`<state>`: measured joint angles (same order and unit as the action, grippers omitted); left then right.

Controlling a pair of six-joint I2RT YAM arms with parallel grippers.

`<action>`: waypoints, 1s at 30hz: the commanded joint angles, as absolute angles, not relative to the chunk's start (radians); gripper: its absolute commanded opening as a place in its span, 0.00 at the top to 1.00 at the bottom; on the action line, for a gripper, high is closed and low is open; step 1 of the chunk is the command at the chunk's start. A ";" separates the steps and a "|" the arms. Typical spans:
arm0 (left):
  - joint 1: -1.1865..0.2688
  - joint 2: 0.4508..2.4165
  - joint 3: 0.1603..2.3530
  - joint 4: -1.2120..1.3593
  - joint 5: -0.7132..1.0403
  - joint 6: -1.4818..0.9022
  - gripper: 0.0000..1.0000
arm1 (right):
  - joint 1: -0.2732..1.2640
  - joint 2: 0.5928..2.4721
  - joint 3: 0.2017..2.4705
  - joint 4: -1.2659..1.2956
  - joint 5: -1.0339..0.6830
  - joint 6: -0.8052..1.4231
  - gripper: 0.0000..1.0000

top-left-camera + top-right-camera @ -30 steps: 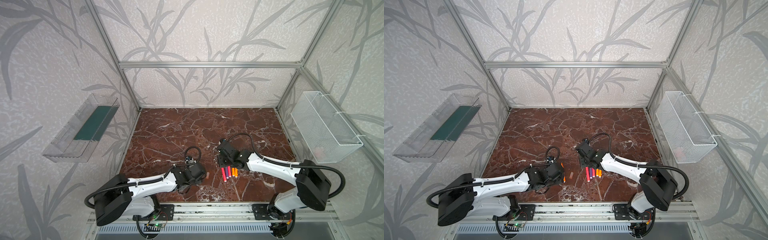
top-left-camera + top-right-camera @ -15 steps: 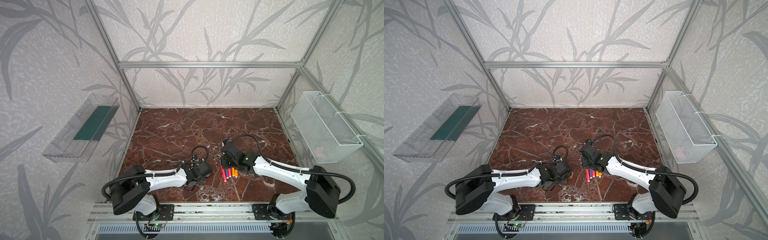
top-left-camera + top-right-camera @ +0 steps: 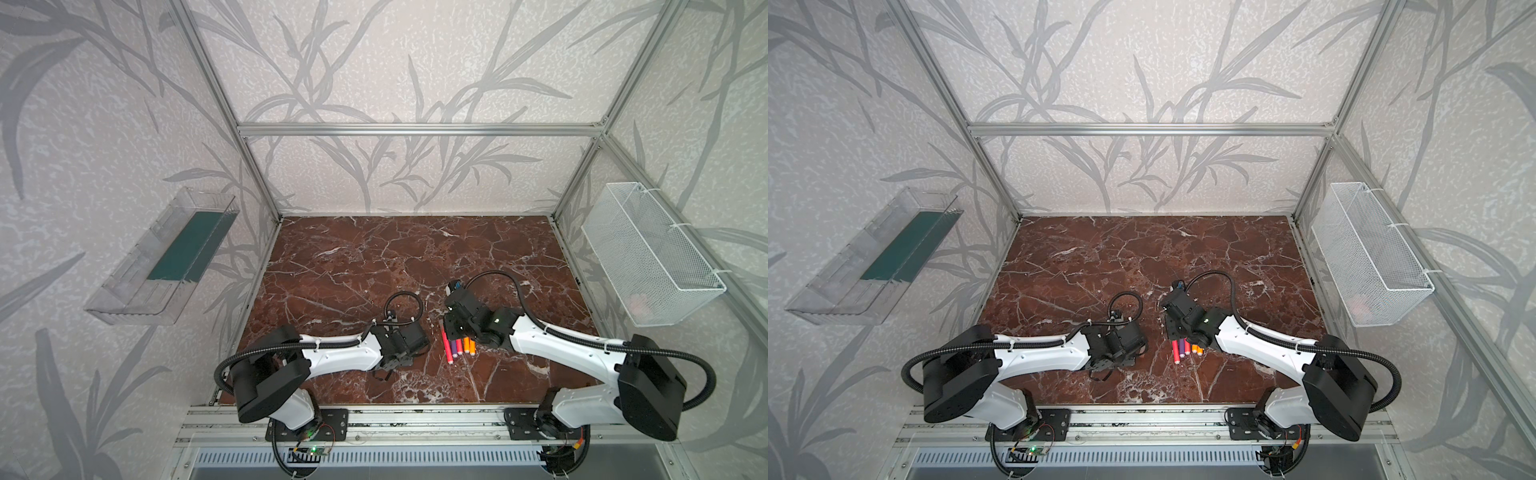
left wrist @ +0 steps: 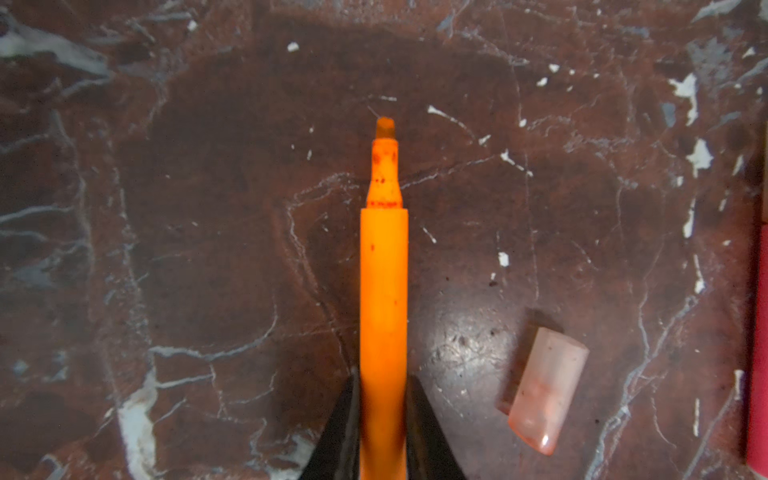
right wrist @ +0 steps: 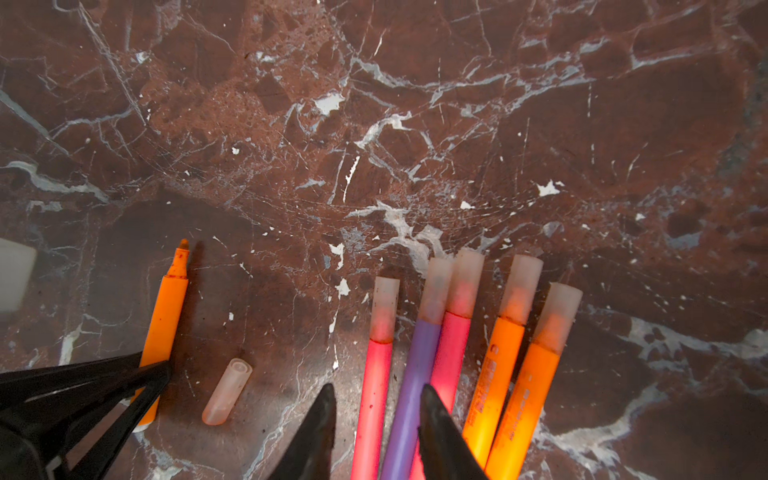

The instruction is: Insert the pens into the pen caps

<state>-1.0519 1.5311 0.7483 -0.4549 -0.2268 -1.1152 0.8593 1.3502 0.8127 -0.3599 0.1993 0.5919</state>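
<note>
the left gripper (image 4: 383,376) is clamped tight on the orange pen (image 4: 383,270), low on the barrel, so the bare tip points clear ahead with room for a cap to slide on. the pen lies on the table (image 4: 208,208) or just above it; the wrist view is too flat to tell which. the one loose cap (image 4: 544,390) lies just beside the pen, tilted, its open mouth facing the same way as the tip. i judge the other arm must lift it and turn it round.

the right gripper (image 5: 376,395) hangs over the capped pens (image 5: 505,357), jaws narrowly apart and holding nothing, with a gap between one jaw and the nearest pen. those five lie bunched side by side, parked as finished work, i judge.

only the right wrist view shows all five caps seated and the loose cap's open mouth. both wrist views show the grip itself. in both top views the capped pens (image 3: 455,347) show as a small bright row between the arms, but the orange pen and the cap are hidden under the left wrist.
</note>
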 commanded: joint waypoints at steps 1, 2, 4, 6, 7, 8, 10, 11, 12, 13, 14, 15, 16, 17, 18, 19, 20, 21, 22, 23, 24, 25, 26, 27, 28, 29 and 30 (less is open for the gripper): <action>-1.054 1.565 0.748 -0.543 -0.237 -1.136 0.86 | 0.856 1.307 0.791 -0.337 0.195 0.597 0.65; -1.054 1.567 0.749 -0.552 -0.241 -1.137 0.87 | 0.856 1.302 0.785 -0.330 0.193 0.599 0.65; -1.054 1.567 0.758 -0.563 -0.244 -1.132 0.90 | 0.856 1.284 0.771 -0.317 0.193 0.608 0.65; -1.052 1.559 0.759 -0.560 -0.241 -1.123 0.92 | 0.854 1.258 0.746 -0.287 0.190 0.627 0.64; -1.052 1.552 0.759 -0.556 -0.244 -1.115 0.92 | 0.855 1.244 0.731 -0.269 0.186 0.630 0.65; -1.051 1.541 0.759 -0.559 -0.251 -1.112 0.92 | 0.855 1.228 0.713 -0.244 0.183 0.644 0.64; -1.039 1.514 0.763 -0.562 -0.253 -1.093 0.93 | 0.854 1.193 0.679 -0.202 0.180 0.678 0.64; -1.034 1.494 0.764 -0.563 -0.257 -1.085 0.94 | 0.855 1.171 0.658 -0.180 0.177 0.690 0.64; -1.028 1.468 0.763 -0.562 -0.263 -1.076 0.94 | 0.854 1.148 0.635 -0.146 0.170 0.702 0.63; -1.021 1.445 0.763 -0.562 -0.269 -1.067 0.94 | 0.854 1.129 0.613 -0.114 0.165 0.718 0.63; -1.015 1.416 0.763 -0.566 -0.275 -1.057 0.95 | 0.855 1.106 0.585 -0.073 0.158 0.735 0.62; -1.010 1.381 0.763 -0.562 -0.278 -1.041 0.95 | 0.855 1.087 0.558 -0.023 0.145 0.751 0.60; -1.008 1.350 0.763 -0.556 -0.284 -1.025 0.95 | 0.854 1.076 0.535 0.026 0.129 0.759 0.59; -1.008 1.314 0.765 -0.546 -0.286 -0.994 0.96 | 0.854 1.063 0.510 0.085 0.105 0.766 0.59; -1.008 1.279 0.768 -0.529 -0.281 -0.963 0.97 | 0.855 1.054 0.493 0.130 0.081 0.774 0.57; -1.008 1.245 0.765 -0.511 -0.272 -0.934 0.97 | 0.854 1.047 0.482 0.161 0.058 0.783 0.56; -1.008 1.208 0.760 -0.491 -0.267 -0.907 0.97 | 0.854 1.043 0.475 0.194 0.030 0.790 0.54; -1.008 1.172 0.750 -0.465 -0.264 -0.883 0.97 | 0.854 1.043 0.467 0.231 0.001 0.794 0.53; -1.008 1.141 0.738 -0.442 -0.264 -0.868 0.97 | 0.856 1.047 0.461 0.268 -0.020 0.798 0.51; -1.008 1.108 0.727 -0.415 -0.265 -0.852 0.97 | 0.854 1.055 0.449 0.318 -0.041 0.812 0.50; -1.008 1.080 0.713 -0.389 -0.258 -0.839 0.97 | 0.855 1.067 0.438 0.375 -0.058 0.826 0.49; -1.009 1.060 0.705 -0.360 -0.244 -0.825 0.97 | 0.856 1.081 0.431 0.421 -0.073 0.837 0.49; -1.009 1.043 0.698 -0.340 -0.231 -0.815 0.97 | 0.856 1.099 0.425 0.471 -0.091 0.855 0.48; -1.011 1.028 0.691 -0.320 -0.222 -0.804 0.98 | 0.856 1.123 0.426 0.517 -0.110 0.867 0.48; -1.010 1.014 0.681 -0.300 -0.213 -0.795 0.98 | 0.855 1.144 0.430 0.548 -0.125 0.877 0.48; -1.010 1.001 0.668 -0.276 -0.204 -0.789 0.98 | 0.857 1.167 0.438 0.575 -0.142 0.885 0.48; -1.012 0.989 0.654 -0.251 -0.191 -0.782 0.98 | 0.857 1.193 0.448 0.600 -0.159 0.894 0.48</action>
